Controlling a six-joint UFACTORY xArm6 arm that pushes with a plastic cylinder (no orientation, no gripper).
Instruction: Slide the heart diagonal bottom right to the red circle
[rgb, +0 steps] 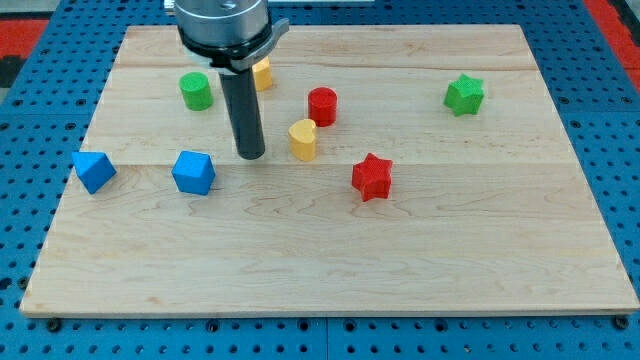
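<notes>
The yellow heart (302, 139) stands on the wooden board, just below and left of the red circle (322, 105). My tip (251, 156) rests on the board to the left of the heart, with a small gap between them. The rod rises from there to the arm's head at the view's top.
A red star (372, 177) lies below and right of the heart. A green circle (196, 91) and a yellow block (262, 73), partly hidden by the rod, sit at the upper left. Two blue blocks (93, 170) (193, 172) are at the left. A green star (464, 95) is at the upper right.
</notes>
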